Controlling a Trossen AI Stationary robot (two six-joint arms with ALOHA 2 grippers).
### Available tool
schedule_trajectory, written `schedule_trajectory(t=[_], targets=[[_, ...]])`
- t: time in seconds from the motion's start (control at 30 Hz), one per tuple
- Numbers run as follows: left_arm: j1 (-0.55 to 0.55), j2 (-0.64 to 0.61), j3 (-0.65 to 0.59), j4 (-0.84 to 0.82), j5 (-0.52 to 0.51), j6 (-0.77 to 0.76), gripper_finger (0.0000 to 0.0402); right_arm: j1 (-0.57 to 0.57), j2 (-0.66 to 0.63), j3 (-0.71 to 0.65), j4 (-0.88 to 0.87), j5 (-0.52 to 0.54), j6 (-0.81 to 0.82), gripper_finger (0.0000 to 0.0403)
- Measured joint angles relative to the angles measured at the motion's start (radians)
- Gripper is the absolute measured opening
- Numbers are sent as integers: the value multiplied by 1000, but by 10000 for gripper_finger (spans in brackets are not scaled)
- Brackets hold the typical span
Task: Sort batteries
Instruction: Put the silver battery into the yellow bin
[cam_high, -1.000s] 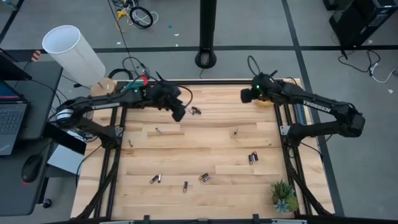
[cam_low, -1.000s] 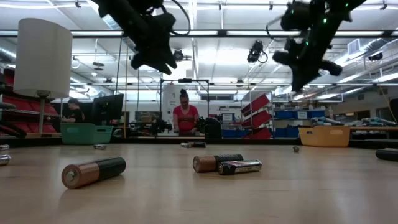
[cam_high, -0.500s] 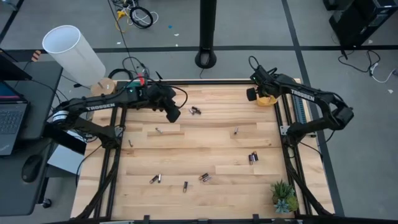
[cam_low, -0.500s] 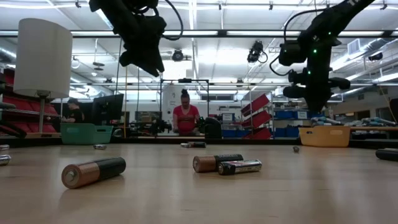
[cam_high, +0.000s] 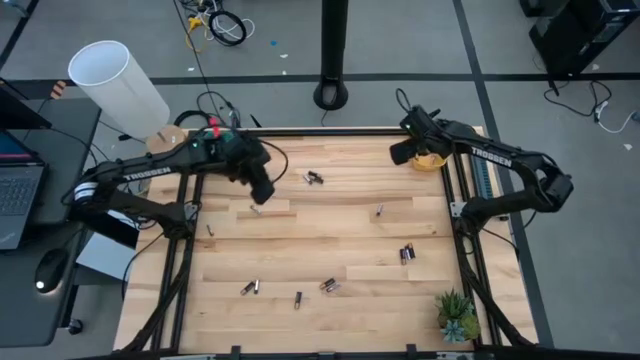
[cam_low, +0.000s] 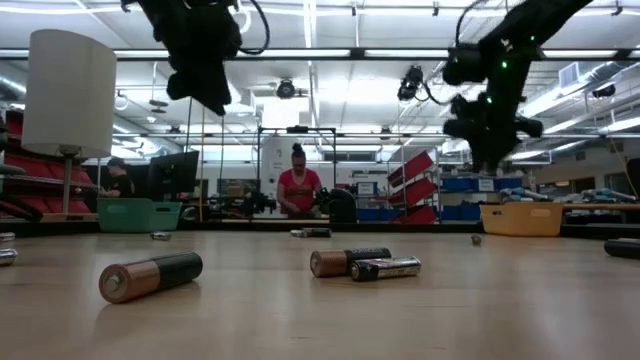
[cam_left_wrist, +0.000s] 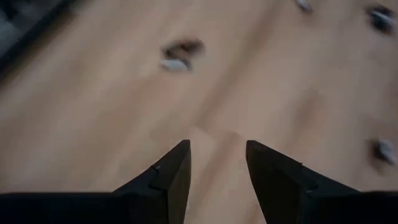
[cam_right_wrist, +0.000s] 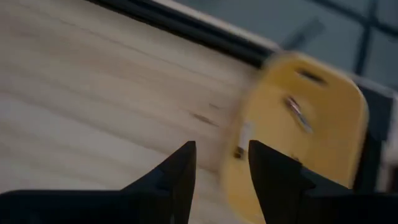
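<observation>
Pale wooden slatted table (cam_high: 330, 235) framed in black rails, spanning the middle of the high view. White cylindrical lamp shade (cam_high: 118, 85) off the far left corner. Two dark jointed arms reaching in from the left and right sides.

Left gripper (cam_high: 262, 192) above the boards in the far left part of the table, high over the table; jaws parted with a clear gap, nothing between them, bare wood visible through the gap in the left wrist view (cam_left_wrist: 217, 168).

Right gripper (cam_high: 397, 155) at the far right corner, just beside a small yellow plastic tray (cam_high: 432, 160); jaws apart, empty, tray seen just past the fingertips in the right wrist view (cam_right_wrist: 311, 124).

Small green spiky plant (cam_high: 456, 314) at the near right corner.

Tiny dark and silvery cylindrical batteries (cam_high: 406, 253) scattered loose on the wood: a pair near the far middle (cam_high: 314, 178), one right of centre (cam_high: 379, 211), several along the near side (cam_high: 328, 285). Copper-topped cell (cam_low: 150, 276) nearest in the low view, lying on its side.
</observation>
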Motion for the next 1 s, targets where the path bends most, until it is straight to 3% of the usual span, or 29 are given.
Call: schedule_trajectory(t=[0.17, 0.33, 0.53, 0.77, 1.0], targets=[[-14, -8, -76, -25, 171, -58, 166, 150, -9, 6, 200, -85, -75, 154], [-117, -8, -208, -26, 119, -72, 164, 298, 32, 6, 498, -260, -107, 153], [-203, -21, -312, 81, 78, -47, 154, 430, 116, 6, 798, -386, -101, 152], [-211, -33, -394, 185, -142, 68, 136, 542, 202, 6, 822, -385, -75, 152], [-206, -26, -467, 271, -152, 305, 132, 575, 198, 6, 825, -385, -67, 152]])
